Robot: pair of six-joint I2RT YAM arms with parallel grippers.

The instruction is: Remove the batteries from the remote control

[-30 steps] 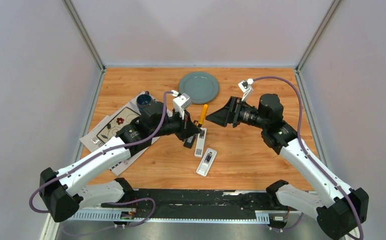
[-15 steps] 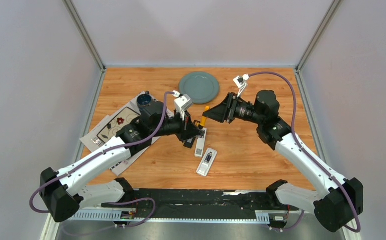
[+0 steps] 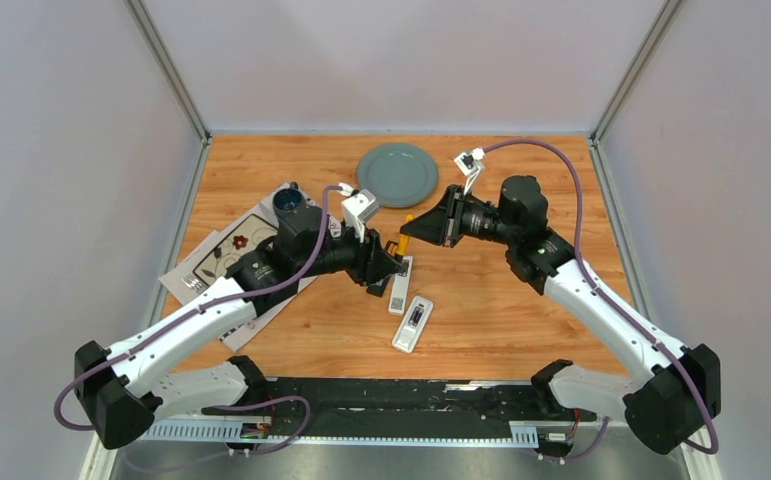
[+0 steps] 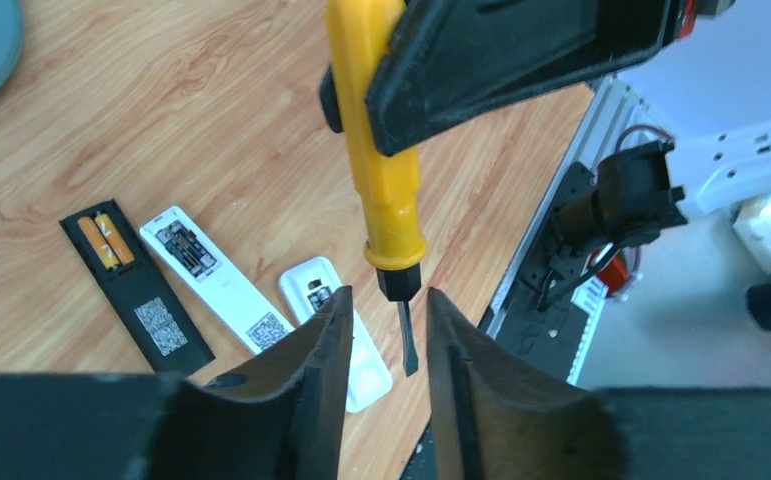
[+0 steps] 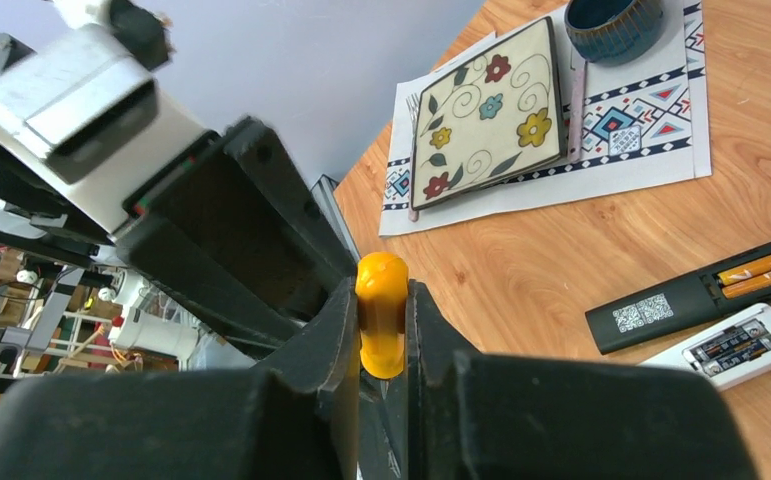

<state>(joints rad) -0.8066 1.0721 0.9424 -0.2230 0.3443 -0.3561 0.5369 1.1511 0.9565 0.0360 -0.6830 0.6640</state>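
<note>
A: Right gripper (image 5: 381,292), jaw state?
B: Clamped on the yellow handle of the screwdriver (image 4: 381,170), near its butt end. Both fingers (image 5: 329,335) sit flat against the plastic. The blade end points at the left arm.

A: Left gripper (image 4: 386,305)?
B: Jaws apart, narrow gap. The screwdriver's black collar and blade lie in that gap. Its fingers (image 4: 323,350) seem clear of the shaft on both sides, but the wrist view is too foreshortened to rule out contact.

A: Batteries?
B: None out. The orange batteries (image 4: 106,240) are a pair, side by side in the open bay at one end of the black remote (image 4: 156,320). The dark batteries (image 4: 189,250) are seated in the open bay of the white remote (image 4: 241,305).

A: Layout from the top camera?
B: The two grippers meet near the table's (image 3: 521,300) centre. The black and white remotes lie at 6 o'clock of that meeting point. They are parallel and just beside each other, the white one at the black one's 3 o'clock. The small white remote (image 3: 413,323) is at 5 o'clock of the white one, a little apart.

A: Other items?
B: The plate (image 3: 397,175) is at 12 o'clock of the grippers. The placemat (image 5: 651,120) is at 9 o'clock and carries a flowered tile (image 5: 491,100) and a blue cup (image 5: 616,20).
</note>
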